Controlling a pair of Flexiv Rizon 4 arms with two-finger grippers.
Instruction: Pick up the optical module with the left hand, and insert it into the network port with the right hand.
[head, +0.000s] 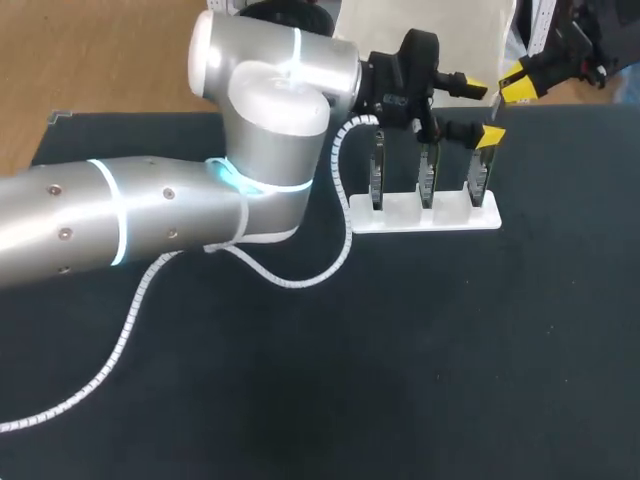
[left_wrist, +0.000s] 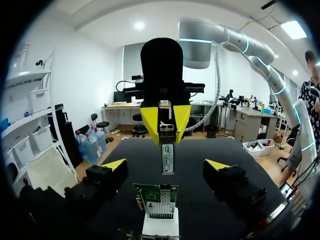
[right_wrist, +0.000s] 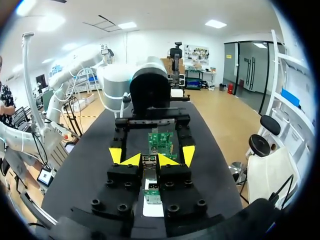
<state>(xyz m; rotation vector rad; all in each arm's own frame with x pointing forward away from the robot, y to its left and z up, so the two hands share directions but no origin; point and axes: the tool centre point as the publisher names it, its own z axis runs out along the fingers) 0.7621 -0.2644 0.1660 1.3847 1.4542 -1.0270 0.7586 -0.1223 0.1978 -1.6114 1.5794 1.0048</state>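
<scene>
One dark worktop (head: 400, 380) fills the head view, flat and black. Near its far side stands one white holder (head: 425, 215) with three green boards (head: 428, 175) stuck upright in it, side by side in a row. There are two tools and four yellow tips in all. My left arm (head: 150, 215), big and silver with a white curly cable (head: 300, 280) hanging off it, comes in from the left. It ends at the left tool (head: 486, 112), up by the board at the right end of the row. Its two fingers are spread wide and touch nothing. The right tool (head: 518, 88) is just beside it, at the far right. There is one optical module (left_wrist: 167, 157), and the head view does not show it well. The left wrist view shows it best. There the right tool points down between the left tool's spread fingers and pinches the module from both sides, with its long end sticking down. The module hangs just above a green board and its network port (left_wrist: 160, 210), not touching. That view shows only one board well. The right wrist view shows the module squeezed between its own two tips. It also shows the boards lined up one behind the other, with the left arm beyond them.
</scene>
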